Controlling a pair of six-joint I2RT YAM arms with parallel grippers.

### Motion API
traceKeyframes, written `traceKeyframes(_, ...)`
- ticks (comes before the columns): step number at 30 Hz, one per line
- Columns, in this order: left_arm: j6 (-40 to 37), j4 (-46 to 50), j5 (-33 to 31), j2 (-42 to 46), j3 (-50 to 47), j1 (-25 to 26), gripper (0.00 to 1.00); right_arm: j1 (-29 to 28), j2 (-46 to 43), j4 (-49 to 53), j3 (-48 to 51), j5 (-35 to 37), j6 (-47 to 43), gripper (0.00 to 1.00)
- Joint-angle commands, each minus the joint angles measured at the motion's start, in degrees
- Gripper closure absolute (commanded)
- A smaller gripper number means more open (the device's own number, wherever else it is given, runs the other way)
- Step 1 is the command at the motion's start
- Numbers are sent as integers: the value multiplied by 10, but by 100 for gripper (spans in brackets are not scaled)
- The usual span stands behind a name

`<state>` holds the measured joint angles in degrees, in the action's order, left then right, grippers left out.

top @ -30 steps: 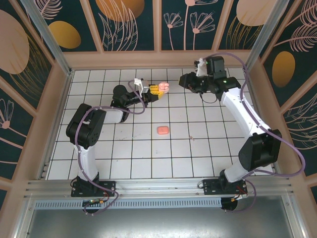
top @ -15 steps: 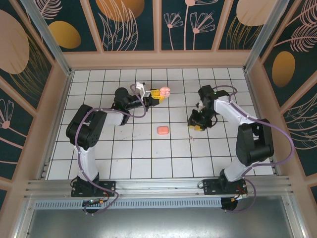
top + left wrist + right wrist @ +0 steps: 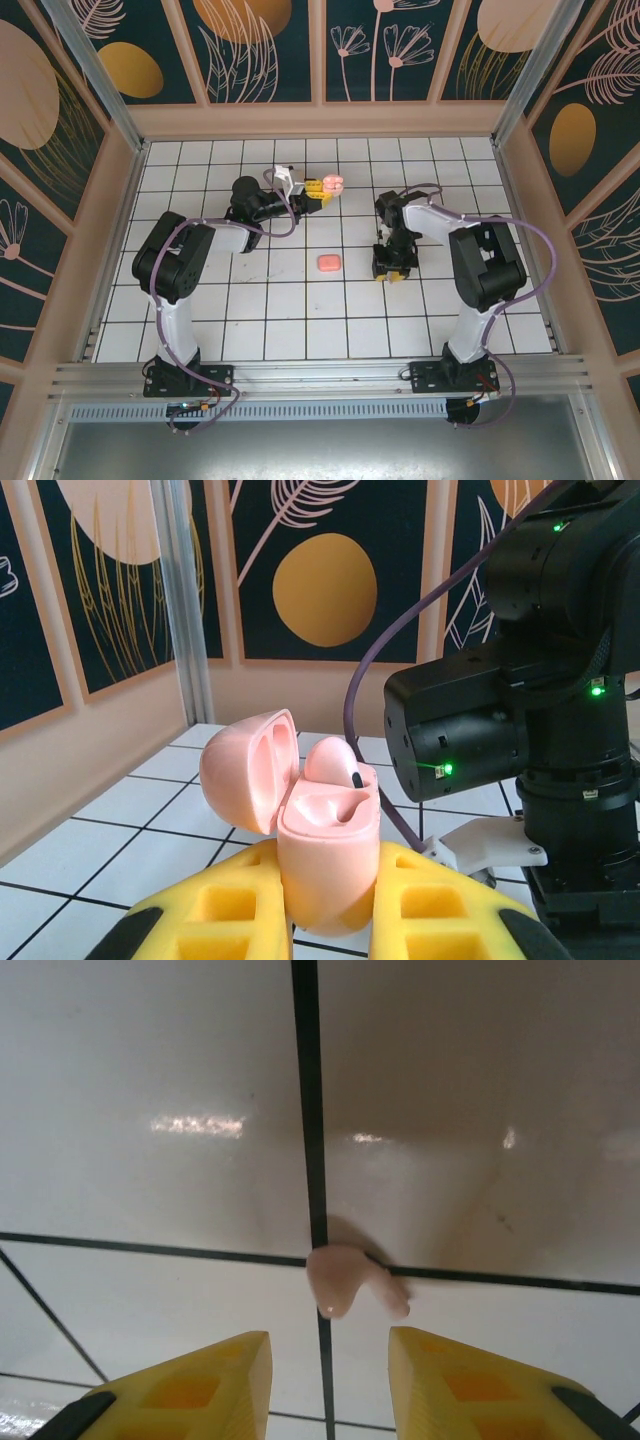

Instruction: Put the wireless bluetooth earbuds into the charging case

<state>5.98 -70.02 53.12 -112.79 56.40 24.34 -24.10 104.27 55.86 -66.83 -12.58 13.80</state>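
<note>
We see the left gripper (image 3: 322, 920) pinching the open case (image 3: 325, 855) with one earbud (image 3: 335, 763) seated inside, the right gripper (image 3: 328, 1360) spread above a loose earbud (image 3: 345, 1278) on the tiles (image 3: 150, 1060).

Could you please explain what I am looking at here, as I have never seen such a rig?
Two robot arms stand at a white tiled table. One picture looks down from above; the other two come from wrist cameras. The left gripper is shut on an open pink charging case with what looks like one earbud inside. The right gripper, fingers apart, hovers over a loose earbud on a tile line. A coral pod lies on the tiles between the arms.
</note>
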Motion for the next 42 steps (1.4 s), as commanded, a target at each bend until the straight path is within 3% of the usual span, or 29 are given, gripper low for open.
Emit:
traceKeyframes(1,-13,6,-6,20,-4,3,89,-3,12,-11,-14,33,-12,66)
traceKeyframes(11,-18,16,-6,24,-4,3,89,5,20,-26,-19,61,-3,75)
traceKeyframes(16,-25,26,-7,28,-3,3,88,8,13,-24,-30,58,7,74)
traceKeyframes(21,-27,29,-7,29,-4,3,89,9,-3,-16,-38,32,18,65)
traceKeyframes(42,-33,39,-8,30,-3,3,89,17,27,-24,6,19,27,73)
